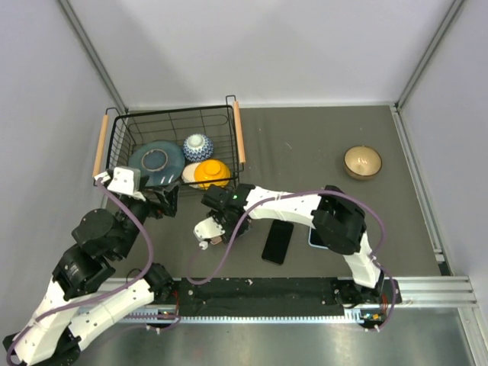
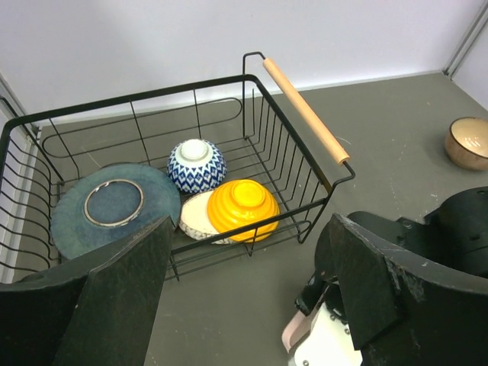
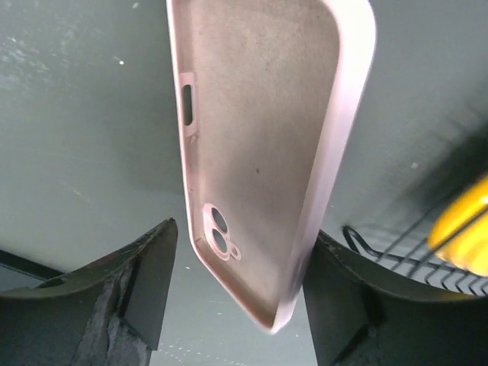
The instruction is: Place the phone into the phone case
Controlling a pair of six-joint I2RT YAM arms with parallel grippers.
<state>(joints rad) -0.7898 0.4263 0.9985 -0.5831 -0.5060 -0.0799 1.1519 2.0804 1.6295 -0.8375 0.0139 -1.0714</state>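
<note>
No legible text or markings — seemingly none on anything.

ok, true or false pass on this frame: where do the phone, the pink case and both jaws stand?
1. The slim rectangular black-screened phone sits inside the soft pink phone case. False: the phone lies on the dark grey table, and the case is empty.
2. The right gripper has the case between its jaws. True.
3. The left gripper grips the phone. False: its jaws are open and empty.
4. A round tan bowl stands on the table, apart from the phone. True.
</note>
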